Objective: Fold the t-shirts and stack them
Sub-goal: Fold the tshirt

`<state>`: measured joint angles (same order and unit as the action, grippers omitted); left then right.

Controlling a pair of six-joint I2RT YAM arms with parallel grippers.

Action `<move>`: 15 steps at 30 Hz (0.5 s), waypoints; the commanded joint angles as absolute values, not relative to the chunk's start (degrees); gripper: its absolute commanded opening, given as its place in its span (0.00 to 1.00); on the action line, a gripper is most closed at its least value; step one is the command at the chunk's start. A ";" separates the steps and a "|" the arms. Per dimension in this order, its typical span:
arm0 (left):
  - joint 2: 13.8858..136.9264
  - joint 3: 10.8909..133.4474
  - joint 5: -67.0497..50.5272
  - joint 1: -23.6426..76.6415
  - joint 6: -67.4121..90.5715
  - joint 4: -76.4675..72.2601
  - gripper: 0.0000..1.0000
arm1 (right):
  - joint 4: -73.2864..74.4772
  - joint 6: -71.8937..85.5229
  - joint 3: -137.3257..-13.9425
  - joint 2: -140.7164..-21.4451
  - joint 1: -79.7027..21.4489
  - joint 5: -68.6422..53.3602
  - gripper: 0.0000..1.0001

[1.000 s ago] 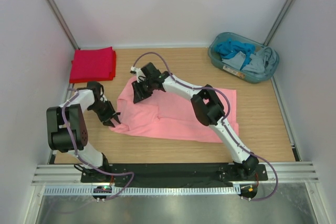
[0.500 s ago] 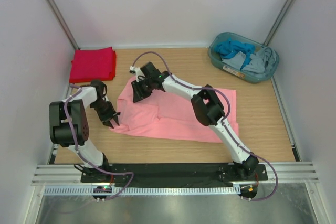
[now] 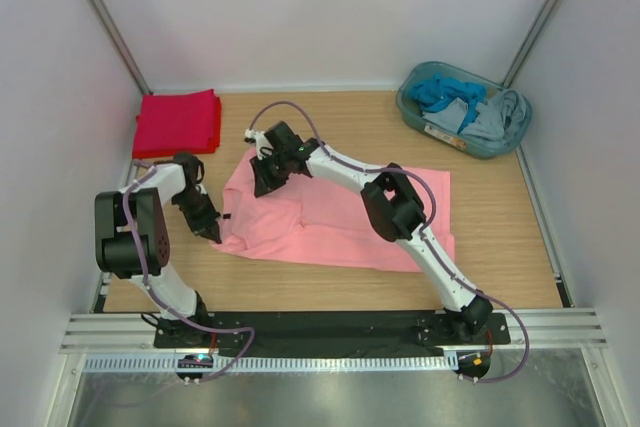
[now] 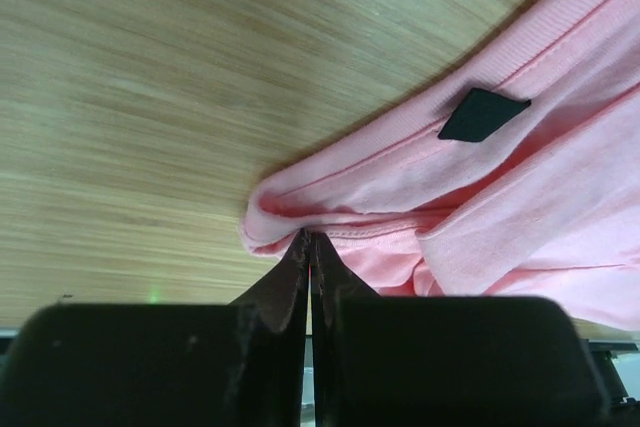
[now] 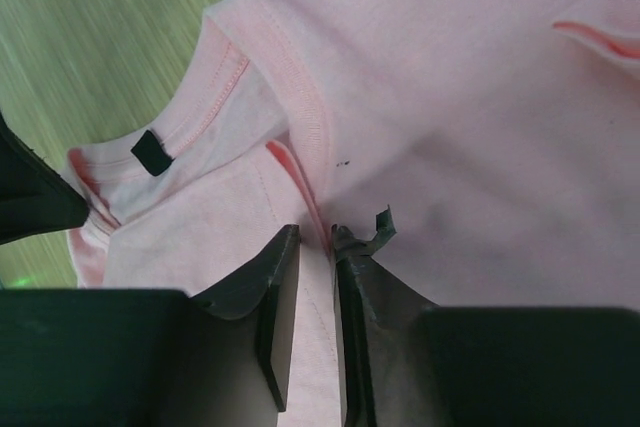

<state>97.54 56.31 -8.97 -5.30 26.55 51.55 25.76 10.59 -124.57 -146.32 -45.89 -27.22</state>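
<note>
Firstly, near the arm bases the salmon-pink t-shirt lies spread on the wooden table, about in the middle, with its collar side toward the left. At its left edge is the left gripper. In the left wrist view its jaws are fully together, and their tips meet on the rolled hem of the collar, where the cloth bunches up. So this pincer is closed on the pink cloth. The small dark neck label sits on the collar band a little beyond the tips.

Further in, the right gripper stands on the far left part of the same shirt. In the right wrist view its jaws leave only a narrow gap, and a raised fold with a seam runs into this gap. Whether they already pinch it firmly, I cannot tell.

At the far left corner the red t-shirt lies folded flat, well apart from the pink one. At the far right corner a teal basket holds blue and grey clothes.
</note>
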 commanded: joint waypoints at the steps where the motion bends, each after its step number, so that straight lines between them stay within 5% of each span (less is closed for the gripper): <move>1: 97.38 58.80 -5.65 -5.01 27.51 54.40 0.00 | 25.93 9.75 -126.30 -146.43 -46.23 -23.74 0.17; 4: 98.08 60.55 -0.47 -5.01 29.00 58.00 0.00 | 24.88 10.11 -124.90 -144.68 -46.23 -20.49 0.01; 15: 97.56 62.05 0.99 -5.45 32.52 59.60 0.00 | 20.92 13.97 -120.59 -140.19 -45.18 -17.30 0.01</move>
<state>98.00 60.01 1.37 -5.28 31.38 58.78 23.22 12.80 -122.17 -144.97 -45.89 -19.55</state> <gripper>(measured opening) 0.003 0.031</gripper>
